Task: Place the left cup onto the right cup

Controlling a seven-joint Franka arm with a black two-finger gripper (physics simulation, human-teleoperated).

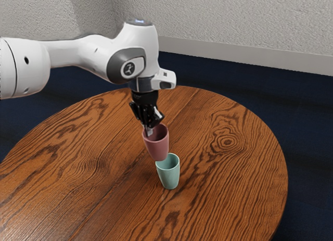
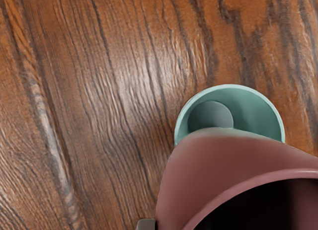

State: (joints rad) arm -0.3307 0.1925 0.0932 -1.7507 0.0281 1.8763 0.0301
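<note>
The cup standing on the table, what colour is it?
The standing cup is pale teal green, clearest in the wrist view, looking down into it.

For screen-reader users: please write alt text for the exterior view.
The black gripper of a white arm holds a tilted pink cup by its rim, its base at the mouth of an upright teal cup standing on a round wooden table.

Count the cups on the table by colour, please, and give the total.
pink cup: 1
green cup: 1
Total: 2
</note>
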